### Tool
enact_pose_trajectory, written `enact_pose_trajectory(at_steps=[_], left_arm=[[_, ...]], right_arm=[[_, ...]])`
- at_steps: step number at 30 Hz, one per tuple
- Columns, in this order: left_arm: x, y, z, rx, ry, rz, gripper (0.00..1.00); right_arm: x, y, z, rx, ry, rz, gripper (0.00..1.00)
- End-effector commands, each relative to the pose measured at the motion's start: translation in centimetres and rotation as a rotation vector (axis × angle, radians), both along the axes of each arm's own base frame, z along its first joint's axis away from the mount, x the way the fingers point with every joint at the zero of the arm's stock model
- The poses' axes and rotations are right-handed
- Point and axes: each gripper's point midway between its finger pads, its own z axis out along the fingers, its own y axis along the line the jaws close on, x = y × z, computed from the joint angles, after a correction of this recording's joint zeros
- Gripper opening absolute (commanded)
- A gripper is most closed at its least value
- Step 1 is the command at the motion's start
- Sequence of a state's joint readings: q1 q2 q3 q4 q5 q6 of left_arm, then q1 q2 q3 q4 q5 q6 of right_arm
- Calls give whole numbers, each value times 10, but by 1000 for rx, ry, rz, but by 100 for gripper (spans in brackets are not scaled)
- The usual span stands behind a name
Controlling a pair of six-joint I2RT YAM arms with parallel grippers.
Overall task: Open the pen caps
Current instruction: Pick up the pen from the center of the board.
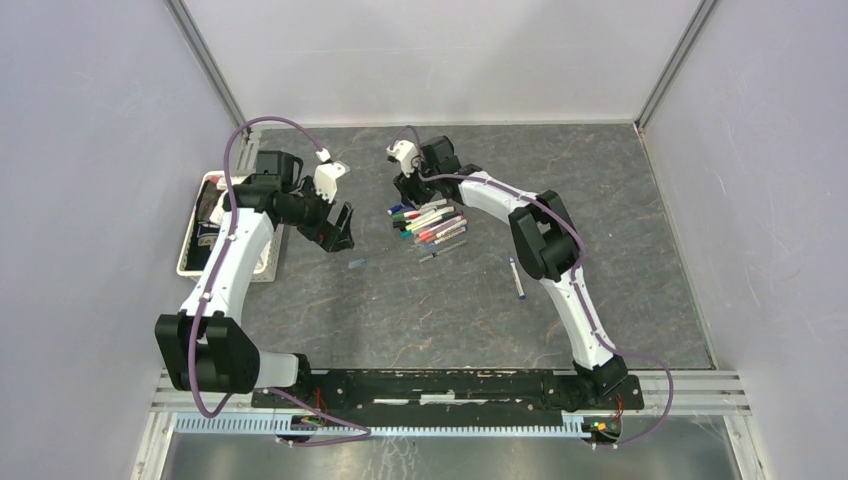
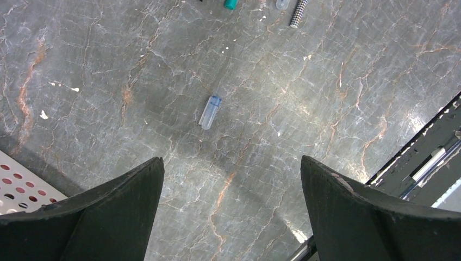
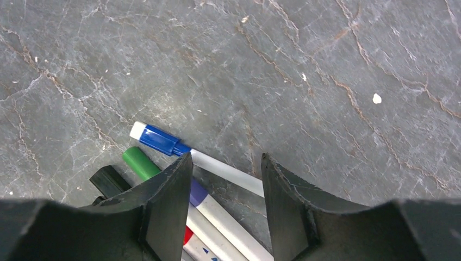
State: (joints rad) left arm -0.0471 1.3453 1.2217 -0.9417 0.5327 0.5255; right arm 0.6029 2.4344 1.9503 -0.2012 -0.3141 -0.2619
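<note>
Left pincer [image 2: 231,163] spread, empty; right pincer [image 3: 224,161] spread over a likely light, slick white-barrelled plastic pen [image 3: 225,172], best pinched behind its blue cap [image 3: 159,140]

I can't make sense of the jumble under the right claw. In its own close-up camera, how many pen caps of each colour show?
blue cap: 1
green cap: 1
black cap: 1
purple cap: 1
red cap, mostly hidden: 1
Total: 5
</note>
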Motion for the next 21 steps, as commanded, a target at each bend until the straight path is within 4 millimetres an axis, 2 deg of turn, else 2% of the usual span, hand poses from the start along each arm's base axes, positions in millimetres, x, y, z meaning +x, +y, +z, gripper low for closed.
enact_pose_trajectory(at_steps=[1,15,21], left_arm=[[-3,0,11,9,-55,-35,100],[-3,2,13,21,-62,-36,100],[-4,3,11,29,-57,-42,100]], right_arm=[[15,-2,7,59,4,-26,54],[-2,-21,-15,19,66,-31,49],[-9,-15,-5,47,67,13,47]])
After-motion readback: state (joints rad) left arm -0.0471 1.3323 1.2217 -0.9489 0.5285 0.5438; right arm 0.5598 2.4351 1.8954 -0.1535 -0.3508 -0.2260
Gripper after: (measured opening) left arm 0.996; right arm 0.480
